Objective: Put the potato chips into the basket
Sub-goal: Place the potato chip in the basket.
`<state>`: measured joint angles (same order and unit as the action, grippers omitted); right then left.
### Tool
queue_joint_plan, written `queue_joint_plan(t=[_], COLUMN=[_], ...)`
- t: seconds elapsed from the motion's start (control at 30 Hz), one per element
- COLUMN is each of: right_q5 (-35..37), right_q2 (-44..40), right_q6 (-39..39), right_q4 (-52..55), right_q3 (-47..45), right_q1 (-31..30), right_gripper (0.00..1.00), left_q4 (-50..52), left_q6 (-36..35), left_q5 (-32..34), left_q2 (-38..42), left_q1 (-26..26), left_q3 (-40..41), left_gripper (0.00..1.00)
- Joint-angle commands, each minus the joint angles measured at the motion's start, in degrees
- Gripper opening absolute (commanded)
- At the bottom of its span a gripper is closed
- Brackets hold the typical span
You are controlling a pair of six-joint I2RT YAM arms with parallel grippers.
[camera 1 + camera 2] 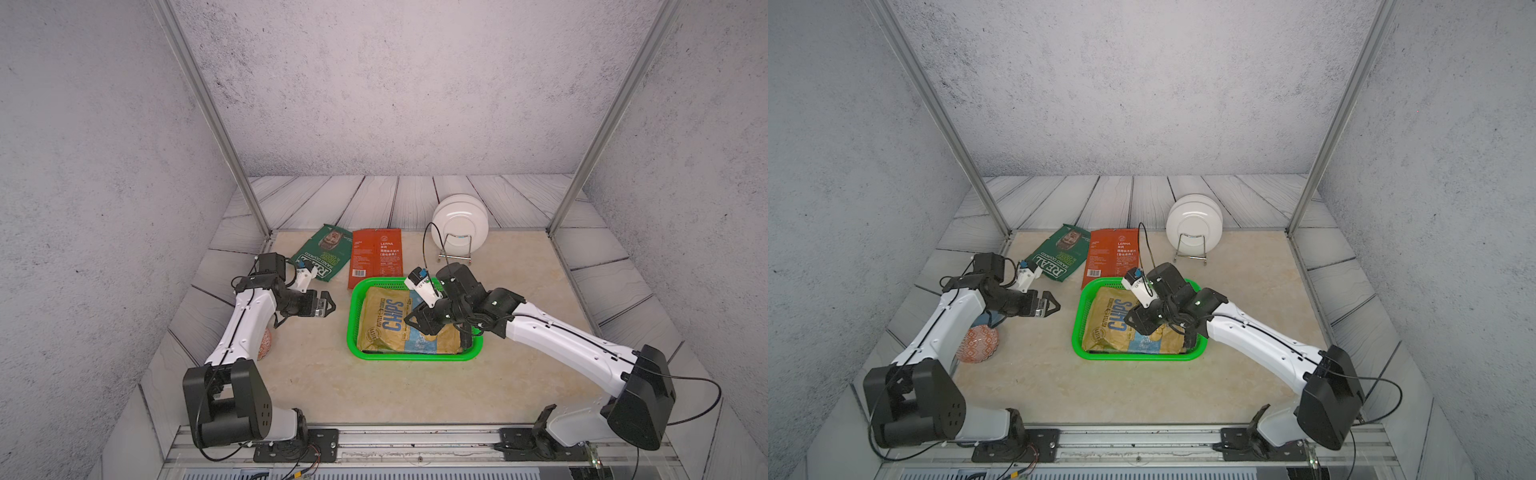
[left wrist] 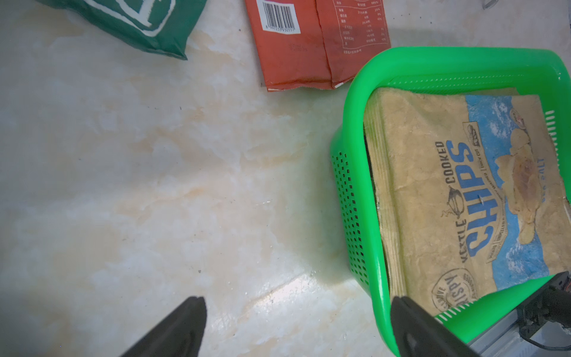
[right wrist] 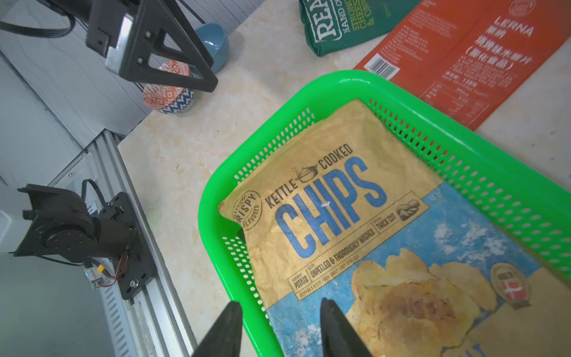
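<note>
Left hand (image 1: 329, 306), spread empty, has the green bag (image 1: 318, 253) at twelve o'clock. Right hand (image 3: 279, 303) hangs released over the basket (image 1: 353, 316).

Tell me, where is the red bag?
In both top views the red bag lies flat on the table, just behind the basket, right of the green bag.

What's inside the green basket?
A mustard-yellow Kettle Cooked Chips bag lies flat in the basket, covering most of its floor. Anything beneath it is hidden.

Glossy green plastic basket (image 3: 349, 75); matt, crinkled, perhaps paper yellow bag (image 3: 340, 123); polished stone-look tabletop (image 3: 185, 154).
</note>
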<state>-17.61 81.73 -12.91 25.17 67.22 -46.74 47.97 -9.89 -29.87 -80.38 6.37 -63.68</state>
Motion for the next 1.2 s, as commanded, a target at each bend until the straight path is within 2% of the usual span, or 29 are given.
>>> queue_joint_plan(t=[0.0, 0.13, 0.23, 0.33, 0.5, 0.6, 0.73, 0.9, 1.17], right_q5=[-0.3, 4.1, 4.6, 6.0, 8.8, 9.9, 10.6, 10.3, 10.8], right_q2=[2.9, 4.5, 3.8, 2.2, -0.4, -1.2, -1.5, -2.5, -4.5], right_q6=[-6.9, -10.0, -11.8, -12.4, -12.1, -11.6, -12.0, -12.7, -12.7], right_q4=[-4.7, -6.7, -9.7, -11.0, -9.9, -9.0, -8.8, -9.3, -7.9], right_q3=[-1.0, -3.3, -5.4, -6.7, -7.0, -6.9, -6.7, -6.8, -7.7], right_q1=[0.0, 0.0, 0.0, 0.1, 0.0, 0.1, 0.0, 0.1, 0.0], right_gripper=[0.45, 0.46, 0.46, 0.46, 0.46, 0.46, 0.46, 0.46, 0.46], left_q4=[0.1, -1.8, -8.0, -14.6, -15.4, -13.6, -9.0, -1.6, 5.2], left_q6=[-0.8, -2.7, -4.6, -4.9, -6.4, -7.1, -6.4, -0.7, 8.7], left_q5=[-0.8, -0.3, -1.1, 3.5, 15.7, 18.4, 13.8, 5.1, -1.0], left_q2=[-0.3, -1.0, -2.5, -6.0, -15.0, -19.9, -26.4, -38.4, -57.3], left_q1=[0.6, 0.6, 0.5, -0.4, -4.0, -6.3, -8.7, -8.9, -8.8], left_q3=[0.7, 0.2, 1.9, 0.8, -8.7, -14.5, -22.1, -36.5, -59.6], left_gripper=[1.00, 1.00, 0.97, 0.92, 0.89, 0.88, 0.89, 0.88, 0.88])
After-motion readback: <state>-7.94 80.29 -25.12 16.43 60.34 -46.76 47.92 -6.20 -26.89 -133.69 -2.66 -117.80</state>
